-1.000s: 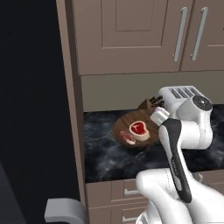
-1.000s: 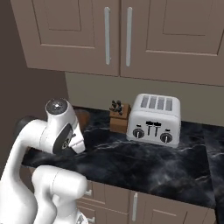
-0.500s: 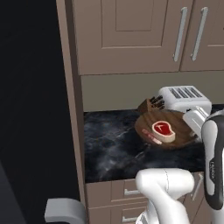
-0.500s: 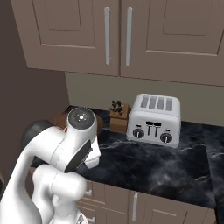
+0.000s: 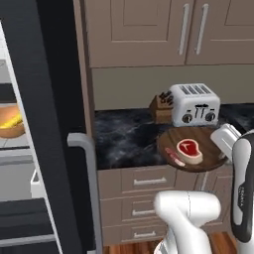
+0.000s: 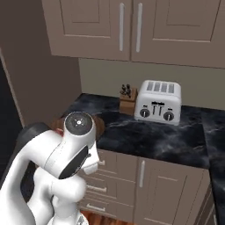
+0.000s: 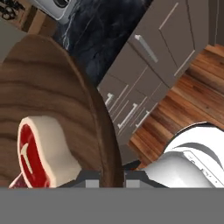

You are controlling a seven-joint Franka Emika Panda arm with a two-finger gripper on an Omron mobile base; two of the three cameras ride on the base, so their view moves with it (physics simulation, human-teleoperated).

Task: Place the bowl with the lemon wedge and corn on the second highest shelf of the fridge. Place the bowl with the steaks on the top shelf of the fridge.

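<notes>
The bowl with the steaks (image 5: 191, 148) is a shallow dark wooden dish held level in the air at the counter's front edge, above the drawers. My gripper (image 5: 220, 149) is shut on its right rim. The hand view shows that rim pinched by my gripper (image 7: 112, 176), with the red steaks (image 7: 38, 154) lying in the dish (image 7: 48, 83). Its brown edge (image 6: 99, 125) peeks out behind my arm. The black fridge (image 5: 42, 114) stands open at the left. The orange bowl with the corn (image 5: 10, 122) rests on a light grey inner shelf (image 5: 17, 153); no lemon wedge can be made out.
A silver toaster (image 5: 195, 103) and a wooden knife block (image 5: 160, 107) stand at the back of the dark marble counter (image 5: 124, 139). The fridge door's grey handle (image 5: 89, 173) juts out left of the drawers (image 5: 139, 182). Wall cabinets hang above.
The whole picture has shifted: the base has backed away, bringing the open fridge and the drawers into view. The dish has come off the counter to its front edge in my grip.
</notes>
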